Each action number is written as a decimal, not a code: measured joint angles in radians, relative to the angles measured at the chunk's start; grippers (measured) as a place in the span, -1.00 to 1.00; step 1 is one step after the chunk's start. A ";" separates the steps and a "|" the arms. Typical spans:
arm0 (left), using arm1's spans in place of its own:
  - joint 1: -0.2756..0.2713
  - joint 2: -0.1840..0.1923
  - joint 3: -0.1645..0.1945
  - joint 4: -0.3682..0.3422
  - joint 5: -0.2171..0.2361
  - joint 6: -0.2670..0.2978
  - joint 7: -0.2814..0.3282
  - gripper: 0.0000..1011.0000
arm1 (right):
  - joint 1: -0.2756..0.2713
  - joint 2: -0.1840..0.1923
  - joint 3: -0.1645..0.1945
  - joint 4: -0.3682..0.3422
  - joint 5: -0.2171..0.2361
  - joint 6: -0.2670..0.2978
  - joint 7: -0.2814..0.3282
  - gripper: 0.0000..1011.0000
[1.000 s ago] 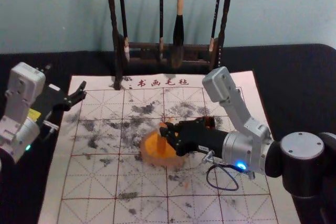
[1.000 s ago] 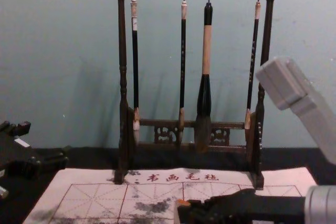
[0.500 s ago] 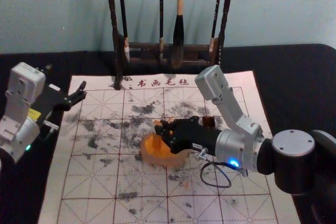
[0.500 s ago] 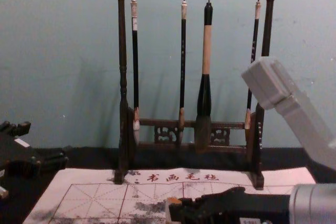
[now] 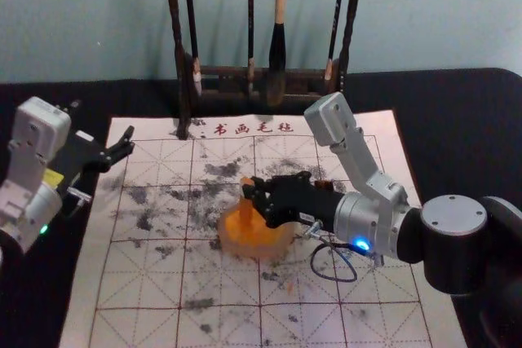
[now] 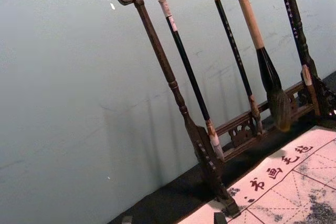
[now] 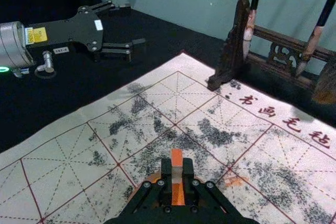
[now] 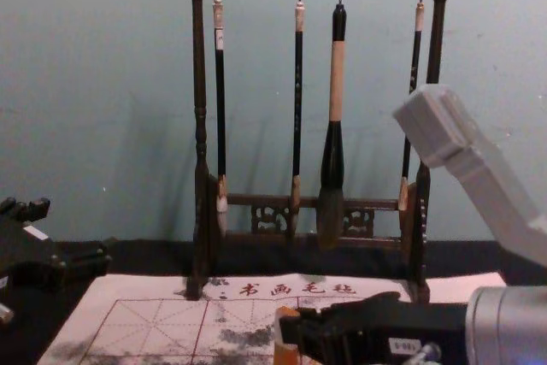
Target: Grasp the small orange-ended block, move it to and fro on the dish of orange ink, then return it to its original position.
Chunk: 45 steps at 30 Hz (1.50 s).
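Upright, the right gripper (image 5: 251,191) grips the orange-ended block (image 5: 245,211).

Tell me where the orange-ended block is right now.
Just left of centre in the head view, the orange-ended block is held upright in the right gripper, its lower end at the dish of orange ink.

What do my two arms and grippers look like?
Left gripper: black, yellow label, silver wrist with green light. Right gripper: also black, silver wrist with blue light, looped dark cable. Both arms carry light-grey angled brackets.
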 joint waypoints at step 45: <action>0.000 0.000 0.000 0.000 0.000 0.000 0.000 0.98 | -0.124 0.083 0.177 -0.226 0.063 -0.061 -0.086 -0.79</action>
